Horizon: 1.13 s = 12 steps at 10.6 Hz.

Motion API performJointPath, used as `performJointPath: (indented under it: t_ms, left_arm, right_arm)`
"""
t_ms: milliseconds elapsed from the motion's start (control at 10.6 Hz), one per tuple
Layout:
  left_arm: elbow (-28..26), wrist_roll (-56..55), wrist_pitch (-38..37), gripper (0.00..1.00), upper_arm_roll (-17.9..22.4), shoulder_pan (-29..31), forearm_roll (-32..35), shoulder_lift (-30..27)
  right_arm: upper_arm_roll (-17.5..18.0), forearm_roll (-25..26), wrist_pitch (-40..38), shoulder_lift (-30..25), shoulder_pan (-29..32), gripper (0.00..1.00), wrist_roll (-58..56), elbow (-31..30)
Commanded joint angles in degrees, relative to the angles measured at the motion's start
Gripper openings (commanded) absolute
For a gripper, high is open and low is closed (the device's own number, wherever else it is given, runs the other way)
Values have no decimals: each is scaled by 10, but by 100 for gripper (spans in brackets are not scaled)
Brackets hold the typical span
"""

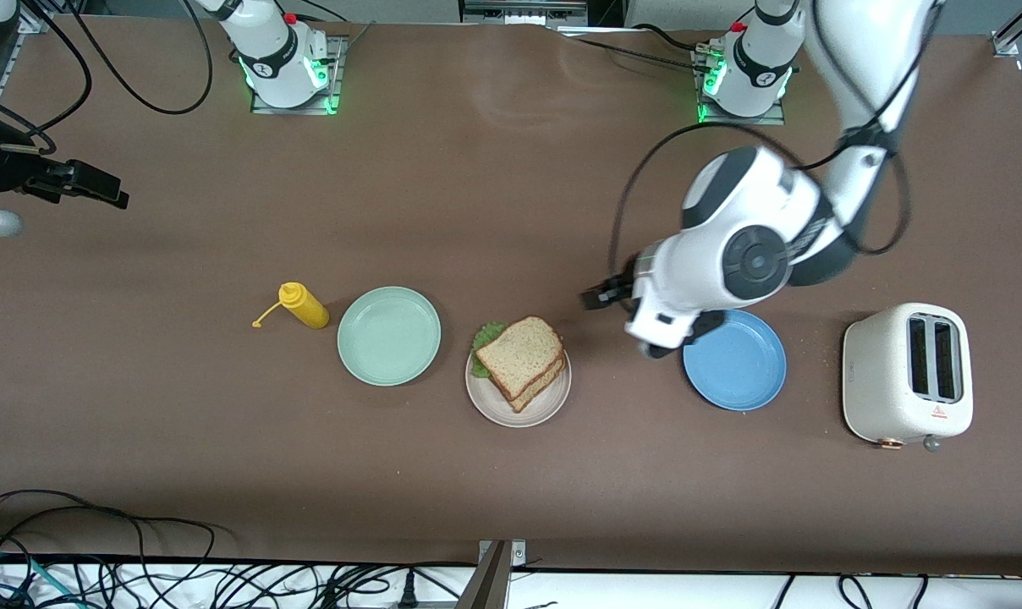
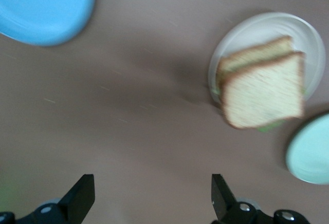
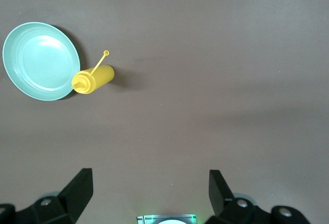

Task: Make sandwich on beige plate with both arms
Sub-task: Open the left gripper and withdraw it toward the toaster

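Note:
The sandwich [image 1: 521,351], two bread slices with lettuce [image 1: 483,338] peeking out at one side, lies on the beige plate [image 1: 511,416] in the middle of the table. The left wrist view shows the sandwich [image 2: 264,93] and the beige plate [image 2: 247,31] too. My left gripper [image 1: 600,298] hangs open and empty over bare table between the beige plate and the blue plate; in its wrist view the left gripper [image 2: 151,180] has nothing between its fingers. My right gripper [image 3: 149,178] is open and empty, held high over bare table at the right arm's end, away from the sandwich.
A blue plate [image 1: 744,368] lies beside the beige one toward the left arm's end, partly under the left hand. A white toaster [image 1: 907,372] stands past it. A mint-green plate [image 1: 388,336] and a lying yellow mustard bottle [image 1: 304,304] are toward the right arm's end.

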<state>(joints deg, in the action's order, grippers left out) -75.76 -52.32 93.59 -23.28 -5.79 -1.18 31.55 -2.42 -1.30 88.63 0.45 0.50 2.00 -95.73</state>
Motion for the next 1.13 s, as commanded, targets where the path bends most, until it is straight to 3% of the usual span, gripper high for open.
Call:
performJointPath:
  t_ms: [0, 377, 755, 849, 1038]
  left_arm:
    - [-55, 37, -14, 100, -2, 37, 63, -69]
    - [-89, 266, -90, 99, -2, 141, 64, -156]
    - [-127, 421, -78, 98, -6, 251, 39, -207]
    - [-145, 460, -58, 98, -6, 286, 8, -226]
    - [-209, 518, -16, 98, -5, 301, 7, -280]
  right_arm:
    - [1, 9, -9, 6, -2, 100, 8, 17]
    - [1, 9, -10, 6, -2, 100, 8, 17]
    - [1, 10, -7, 7, -2, 100, 8, 17]
    - [1, 10, -7, 7, -2, 100, 7, 17]
    - [1, 9, -7, 7, -2, 100, 6, 18]
